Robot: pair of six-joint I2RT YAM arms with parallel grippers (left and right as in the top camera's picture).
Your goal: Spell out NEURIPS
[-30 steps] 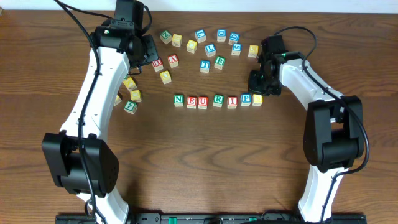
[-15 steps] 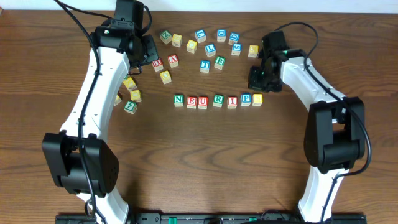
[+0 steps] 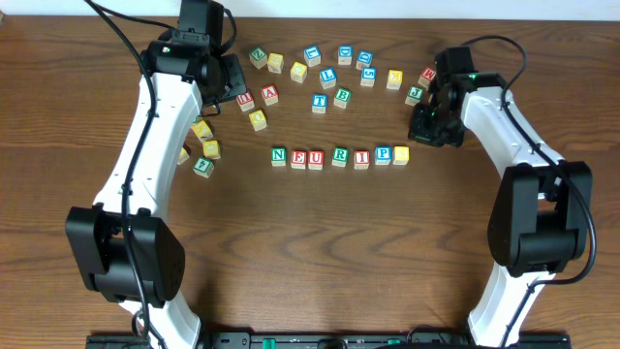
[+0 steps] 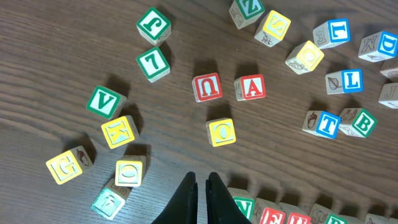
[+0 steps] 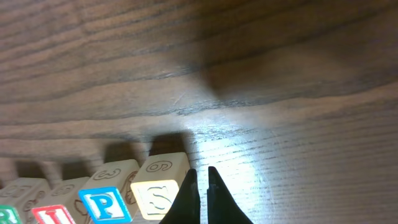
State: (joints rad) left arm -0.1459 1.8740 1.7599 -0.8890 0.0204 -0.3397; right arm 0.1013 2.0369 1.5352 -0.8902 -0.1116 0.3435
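- The seven-cube row (image 3: 339,157) lies on the counter (image 3: 320,242), near its middle, in a nearly straight line.
- Left to right in the overhead view it reads: green N (image 3: 279,155), red E (image 3: 297,157), red U (image 3: 316,158), green R (image 3: 339,156), red I (image 3: 361,157), blue P (image 3: 383,154), yellow cube (image 3: 401,154).
- The cubes stand side by side. Whether neighbours touch cannot be told.
- In the right wrist view, the yellow cube's top bears a faint S.
- Right pincer (image 5: 202,180): jaws closed together, nothing held. The tips sit low over bare counter just beside the yellow cube at the row's right end.
- Left pincer (image 4: 200,186): jaws closed together, nothing held. It hangs over the loose cubes at the upper left, clear of all of them.
- A yellow O cube (image 4: 221,132) lies just ahead of the left pincer's tips, and a red A cube (image 4: 250,87) lies beyond it.
- A blue T cube (image 4: 323,124) and a green B cube (image 4: 359,122) lie together, above the row and apart from it.
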